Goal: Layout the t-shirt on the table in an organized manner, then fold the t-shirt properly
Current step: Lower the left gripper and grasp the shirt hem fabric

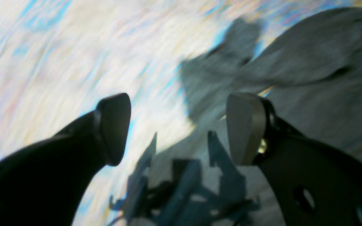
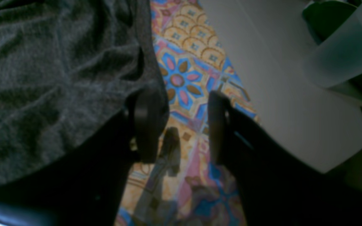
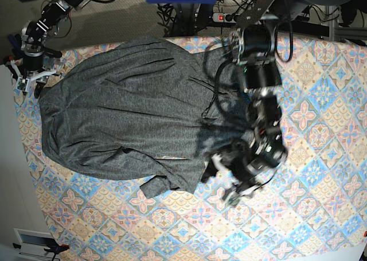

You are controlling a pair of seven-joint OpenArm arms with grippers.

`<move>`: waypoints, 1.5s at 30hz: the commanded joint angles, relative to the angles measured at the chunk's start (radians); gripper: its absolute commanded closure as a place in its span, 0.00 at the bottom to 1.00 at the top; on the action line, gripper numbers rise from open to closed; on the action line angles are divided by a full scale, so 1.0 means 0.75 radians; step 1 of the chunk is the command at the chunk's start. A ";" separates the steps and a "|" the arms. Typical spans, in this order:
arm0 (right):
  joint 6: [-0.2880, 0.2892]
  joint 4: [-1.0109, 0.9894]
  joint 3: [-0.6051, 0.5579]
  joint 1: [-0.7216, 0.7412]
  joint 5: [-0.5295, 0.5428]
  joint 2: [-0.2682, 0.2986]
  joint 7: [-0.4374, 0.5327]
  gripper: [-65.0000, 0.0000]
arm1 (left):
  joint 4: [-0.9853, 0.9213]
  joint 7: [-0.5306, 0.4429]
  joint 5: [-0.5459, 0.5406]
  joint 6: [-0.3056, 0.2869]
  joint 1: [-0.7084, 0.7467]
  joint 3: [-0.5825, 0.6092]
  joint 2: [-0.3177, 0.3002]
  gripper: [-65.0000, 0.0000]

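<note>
Dark grey t-shirt [image 3: 126, 117] spread wrinkled, sleeve seemingly folded, on floral table [image 3: 321, 100]

A dark grey t-shirt [image 3: 120, 112] of soft, matt knit cloth, wrinkled and faintly flecked. The counter [image 3: 321, 100] is covered in smooth printed cloth with pastel floral tiles. The right end effector [image 2: 181, 125] has matt black plastic fingers [image 2: 146, 125]; the left end effector [image 1: 178, 128] looks similar, slightly glossier.

Left wrist view smears the table [image 1: 74, 47] pattern and t-shirt [image 1: 325, 62].

Power strip [image 3: 221, 16], cables [image 3: 175, 10], floor [image 2: 281, 103]
</note>
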 commanded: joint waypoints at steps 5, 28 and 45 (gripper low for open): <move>-0.006 0.031 0.010 0.006 -0.079 0.024 0.042 0.64 | -0.352 -0.209 -0.006 0.007 -0.199 0.033 0.028 0.29; -0.006 0.031 0.014 0.014 -0.206 0.024 0.048 0.64 | -0.868 -0.602 0.000 0.007 -0.301 -0.264 -0.019 0.29; -0.006 0.031 0.012 0.008 -0.206 0.024 0.048 0.64 | -1.246 -0.843 -0.022 0.007 -0.289 -0.108 -0.041 0.29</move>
